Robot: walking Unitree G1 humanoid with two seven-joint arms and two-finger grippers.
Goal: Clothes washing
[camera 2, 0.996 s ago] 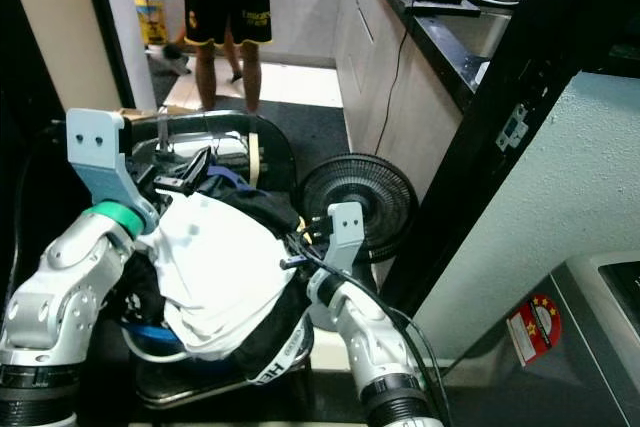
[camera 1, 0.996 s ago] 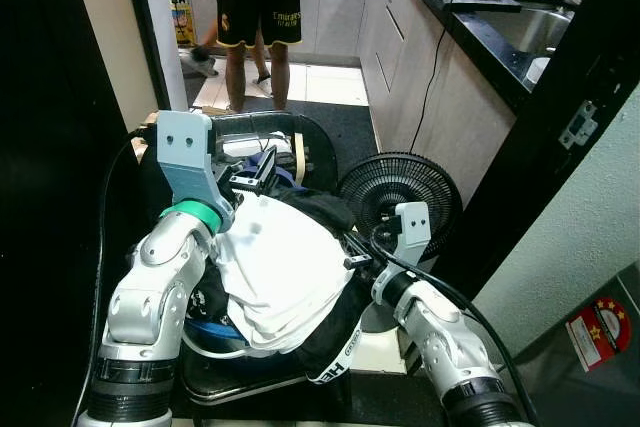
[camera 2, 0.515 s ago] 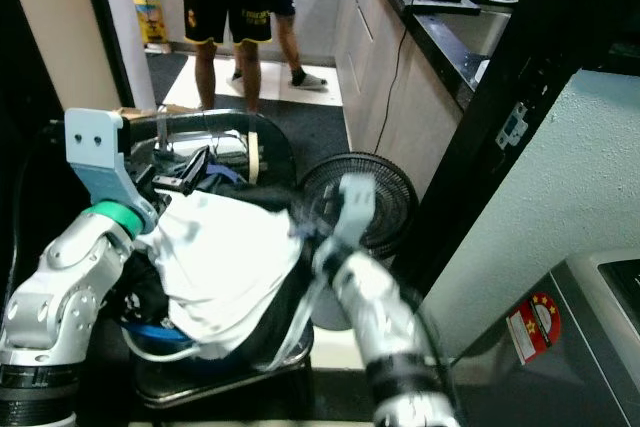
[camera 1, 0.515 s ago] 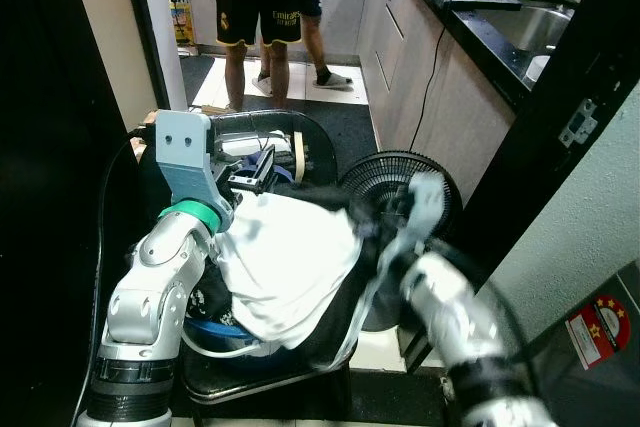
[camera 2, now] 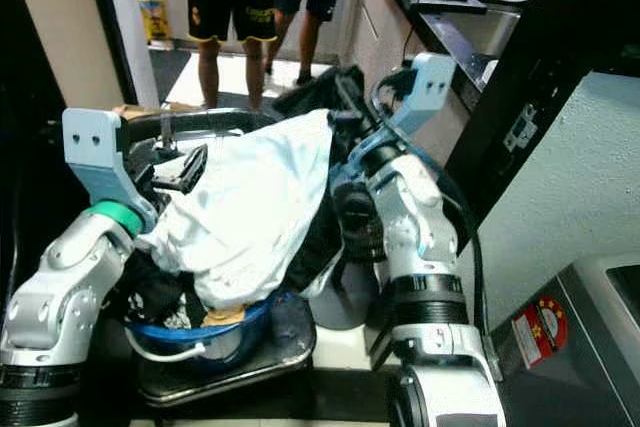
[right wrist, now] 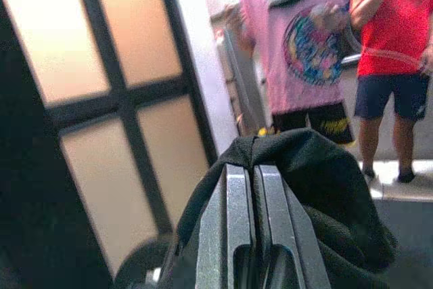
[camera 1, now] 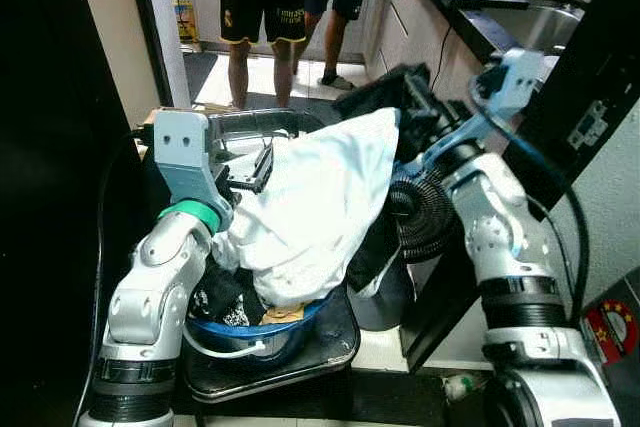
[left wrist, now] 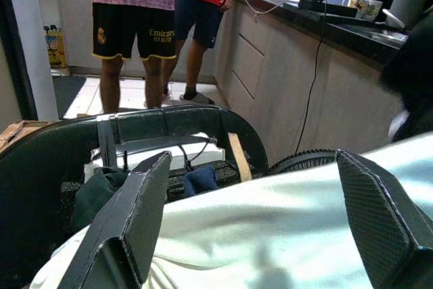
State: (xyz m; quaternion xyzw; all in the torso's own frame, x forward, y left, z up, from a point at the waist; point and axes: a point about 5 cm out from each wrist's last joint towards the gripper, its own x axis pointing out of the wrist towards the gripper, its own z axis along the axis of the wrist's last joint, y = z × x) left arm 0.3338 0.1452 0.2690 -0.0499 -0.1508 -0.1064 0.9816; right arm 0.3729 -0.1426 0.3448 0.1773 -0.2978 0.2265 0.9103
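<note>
In a kitchen passage, the black garment (camera 1: 400, 97), clamped in the right gripper (right wrist: 245, 235), has been lifted from the basket (camera 1: 255, 332), dragging the white shirt (camera 1: 320, 197) upward; left gripper (left wrist: 250, 208) jaws are apart.

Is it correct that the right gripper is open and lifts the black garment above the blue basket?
Not quite: the right gripper is shut on the black garment, not open. The right wrist view shows its fingers pressed together with the cloth around them. It does lift the garment above the blue basket.

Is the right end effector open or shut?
Shut. In the right wrist view the right end effector has its two fingers pressed together, with the black garment pinched and bunched around them.
</note>
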